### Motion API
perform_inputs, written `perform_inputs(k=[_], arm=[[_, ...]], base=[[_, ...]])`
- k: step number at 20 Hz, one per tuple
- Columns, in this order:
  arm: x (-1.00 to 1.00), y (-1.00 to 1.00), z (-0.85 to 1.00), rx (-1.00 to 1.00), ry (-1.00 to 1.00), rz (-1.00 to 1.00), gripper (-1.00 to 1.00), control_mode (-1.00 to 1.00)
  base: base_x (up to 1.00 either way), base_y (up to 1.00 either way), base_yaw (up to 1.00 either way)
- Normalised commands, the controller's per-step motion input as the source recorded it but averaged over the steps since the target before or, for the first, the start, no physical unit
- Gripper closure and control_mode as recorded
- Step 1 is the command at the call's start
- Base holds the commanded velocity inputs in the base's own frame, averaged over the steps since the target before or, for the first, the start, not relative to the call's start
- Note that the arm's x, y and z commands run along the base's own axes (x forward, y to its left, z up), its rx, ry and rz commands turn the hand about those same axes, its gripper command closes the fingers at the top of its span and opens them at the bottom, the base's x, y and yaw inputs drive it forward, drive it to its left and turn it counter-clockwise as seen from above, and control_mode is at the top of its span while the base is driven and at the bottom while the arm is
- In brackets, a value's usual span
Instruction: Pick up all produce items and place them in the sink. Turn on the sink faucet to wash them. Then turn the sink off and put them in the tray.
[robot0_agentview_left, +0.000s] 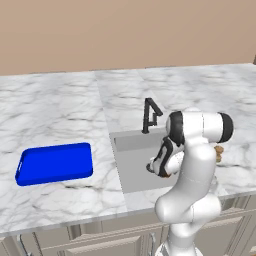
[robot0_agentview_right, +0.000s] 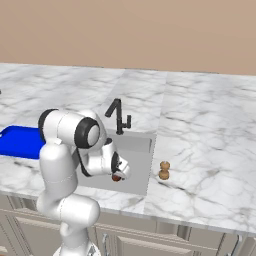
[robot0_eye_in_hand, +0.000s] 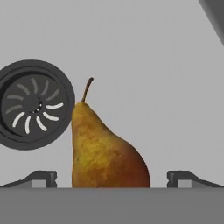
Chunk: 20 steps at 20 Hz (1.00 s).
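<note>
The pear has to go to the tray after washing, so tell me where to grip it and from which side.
Grip the pear across its wide lower belly, coming straight down from above as the hand now points. It lies on the sink floor, its narrow neck and stem beside the drain. The belly sits between the open fingers; the tapered neck would likely slip.

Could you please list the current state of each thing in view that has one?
Gripper: open, down in the sink, fingertips on either side of the pear.
Pear: on the sink floor beside the drain.
Sink: no water visible.
Faucet: no stream visible.
Blue tray: empty, on the counter.
Brown produce: on the counter right of the sink.
</note>
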Motion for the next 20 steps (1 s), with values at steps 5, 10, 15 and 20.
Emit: perform_inputs(k=[5, 10, 15, 20], arm=[[0.00, 0.00, -0.19, 0.00, -0.01, 0.00, -1.00, -1.00], [-0.01, 0.09, -0.20, -0.03, 0.00, 0.00, 1.00, -1.00], [-0.11, 0.15, 0.07, 0.00, -0.08, 0.00, 1.00, -1.00], [-0.23, 0.34, 0.67, 0.00, -0.09, 0.00, 1.00, -1.00]], base=[[0.00, 0.00, 0.00], [0.00, 0.00, 0.00], [0.00, 0.00, 0.00], [0.00, 0.00, 0.00]])
